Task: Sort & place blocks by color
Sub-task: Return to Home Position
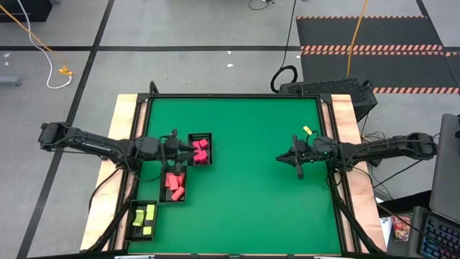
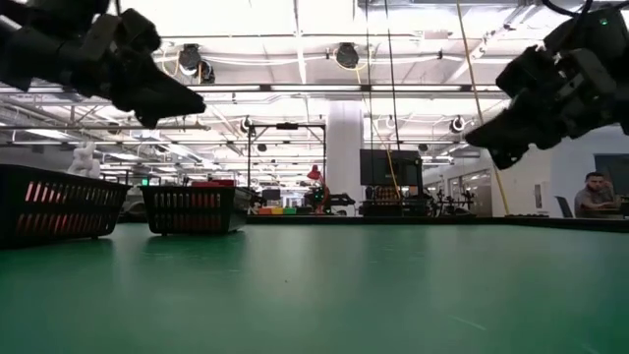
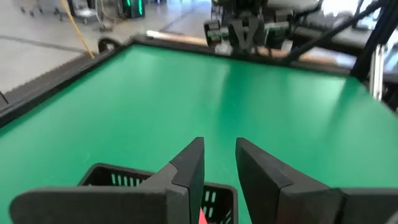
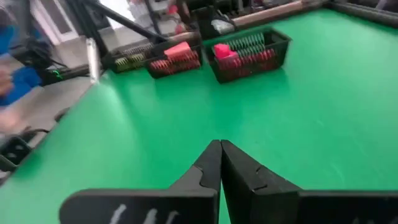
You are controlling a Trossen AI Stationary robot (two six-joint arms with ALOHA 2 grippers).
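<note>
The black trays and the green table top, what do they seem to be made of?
The black trays look like rigid plastic, or maybe coated wire: thin upright slats with gaps, through which the red blocks show. The green table top looks like a smooth mat or painted board, semi-matte: even colour, only a soft sheen in the low view.

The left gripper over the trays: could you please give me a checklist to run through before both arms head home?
1. Left gripper slightly open, empty: ok.
2. Left gripper above the tray rims: ok.
3. Right gripper shut, empty: ok.
4. Red blocks in top tray: ok.
5. Salmon blocks in middle tray: ok.
6. Yellow blocks in bottom tray: ok.
</note>
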